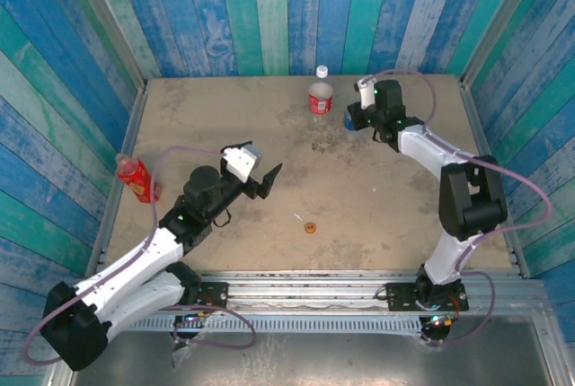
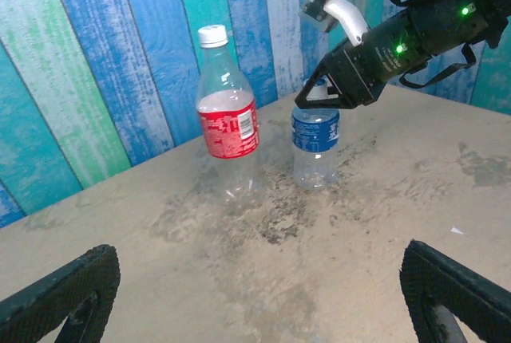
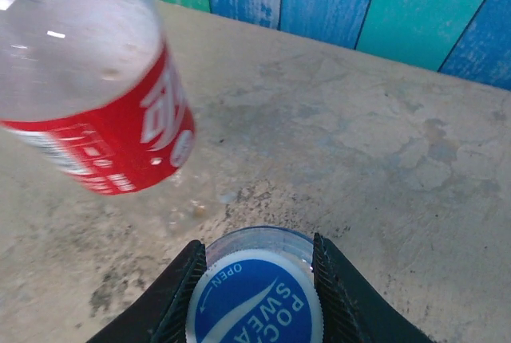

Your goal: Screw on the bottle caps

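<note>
1. White lettering on the blue cap [image 3: 254, 305] reads "OPEN", "POCA", "SWEA". The right gripper [image 3: 257, 283] clenches it atop the blue-label bottle [image 2: 315, 147] near the table's [image 1: 386, 197] far edge.
2. The red-label bottle [image 2: 227, 128] stands just beside it, wearing the white cap [image 2: 212, 36]; its print is unreadable.
3. The left gripper [image 1: 267, 183] is released wide.
4. The slim red bottle [image 1: 135, 178] is at the left edge.
5. The orange cap [image 1: 311, 228] lies toward the near edge.

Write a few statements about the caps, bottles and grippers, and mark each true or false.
1. The white cap sits on the red-label bottle. True.
2. The right gripper hangs open. False: it is shut on the blue cap atop the blue-label bottle.
3. The orange cap lies loose on the table. True.
4. The left gripper holds the slim red bottle. False: it is open and empty; the slim red bottle is at the table's left edge.
</note>
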### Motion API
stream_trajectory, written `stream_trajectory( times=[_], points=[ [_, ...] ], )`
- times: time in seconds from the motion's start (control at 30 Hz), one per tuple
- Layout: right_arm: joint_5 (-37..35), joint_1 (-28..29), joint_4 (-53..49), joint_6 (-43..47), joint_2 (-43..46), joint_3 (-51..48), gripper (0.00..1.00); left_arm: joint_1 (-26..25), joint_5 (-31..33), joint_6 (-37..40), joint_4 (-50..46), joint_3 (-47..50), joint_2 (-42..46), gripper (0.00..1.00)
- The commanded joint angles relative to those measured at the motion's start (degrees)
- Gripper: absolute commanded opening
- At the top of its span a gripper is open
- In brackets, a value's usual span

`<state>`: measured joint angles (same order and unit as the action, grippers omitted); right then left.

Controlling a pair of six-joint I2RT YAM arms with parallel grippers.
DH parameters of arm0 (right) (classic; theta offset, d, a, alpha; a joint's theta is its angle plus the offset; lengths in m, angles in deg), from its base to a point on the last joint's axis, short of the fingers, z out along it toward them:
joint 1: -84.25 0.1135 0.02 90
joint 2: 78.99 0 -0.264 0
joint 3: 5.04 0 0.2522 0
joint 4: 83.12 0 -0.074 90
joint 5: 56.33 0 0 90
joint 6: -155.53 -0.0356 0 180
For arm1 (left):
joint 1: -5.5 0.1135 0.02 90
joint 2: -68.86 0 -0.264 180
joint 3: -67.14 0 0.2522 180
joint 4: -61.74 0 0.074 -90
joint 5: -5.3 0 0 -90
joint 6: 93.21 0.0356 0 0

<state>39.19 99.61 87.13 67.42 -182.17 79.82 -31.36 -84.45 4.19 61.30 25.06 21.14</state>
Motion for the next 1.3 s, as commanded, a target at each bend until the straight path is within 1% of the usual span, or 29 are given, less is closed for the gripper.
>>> stream_trajectory(
  times=[0.0, 0.13, 0.17, 0.2, 0.27, 0.4, 0.5, 0.6, 0.7, 0.77, 0.87, 0.97, 1.07, 1.17, 1.23, 1.27],
  points=[
    [2.6, -1.5, 2.5, -2.1, -3.1, 2.1, 0.14, -0.1, 1.8, 1.2, -2.2, -0.8, 3.4, 0.94],
    [3.6, -1.8, 1.9, -1.5, -4.2, 2.3, 0.22, 0.0, 3.9, 1.1, -2.8, -0.9, 4.7, 0.94],
    [3.5, -1.9, 2.0, -1.2, -3.9, 2.0, 0.27, 0.0, 4.6, 1.1, -3.5, -1.3, 4.6, 0.94],
    [3.5, -1.9, 2.0, -0.7, -3.6, 1.7, 0.35, 0.1, 5.5, 1.0, -4.0, -1.7, 4.5, 0.94],
    [3.6, -1.9, 2.0, -0.3, -2.8, 1.7, 0.49, 0.6, 7.0, 0.7, -4.9, -2.4, 4.1, 0.94],
    [4.2, -1.9, 2.0, 0.7, -1.0, 1.8, 0.66, 2.3, 7.6, 0.8, -6.9, -4.1, 3.6, 0.94],
    [4.3, -1.9, 2.1, 1.1, 0.8, 1.4, 0.77, 3.9, 9.1, 1.0, -7.9, -4.9, 4.2, 0.94],
    [4.5, -1.9, 2.2, 1.7, 3.7, 0.1, 0.82, 6.3, 10.8, 0.9, -10.1, -6.1, 4.7, 0.94],
    [5.6, -1.5, 1.4, 2.8, 7.2, -1.7, 0.85, 9.4, 13.7, 0.5, -12.2, -7.8, 4.5, 0.94],
    [5.3, -0.2, 0.1, 4.5, 10.3, -3.0, 0.86, 11.2, 16.1, 0.3, -13.6, -9.2, 4.0, 0.94],
    [4.4, 2.8, -2.7, 6.9, 15.0, -4.7, 0.88, 15.4, 18.0, -0.7, -16.0, -11.6, 2.5, 0.94],
    [4.0, 7.0, -5.2, 8.9, 18.5, -5.4, 0.88, 20.2, 19.5, -3.8, -19.9, -15.2, 0.2, 0.94],
    [4.2, 12.1, -7.4, 10.8, 20.0, -5.1, 0.89, 24.8, 23.1, -7.8, -24.8, -19.6, -2.7, 0.94],
    [5.0, 16.5, -8.2, 10.9, 19.8, -4.3, 0.89, 30.3, 20.1, -10.2, -28.1, -22.9, -4.2, 0.94],
    [5.6, 18.5, -7.9, 10.8, 19.1, -4.1, 0.89, 35.1, 17.3, -11.8, -29.0, -23.9, -5.4, 0.94],
    [5.8, 21.0, -7.7, 10.9, 18.7, -4.0, 0.9, 36.9, 15.8, -12.6, -29.9, -24.6, -6.2, 0.94]
  ],
)
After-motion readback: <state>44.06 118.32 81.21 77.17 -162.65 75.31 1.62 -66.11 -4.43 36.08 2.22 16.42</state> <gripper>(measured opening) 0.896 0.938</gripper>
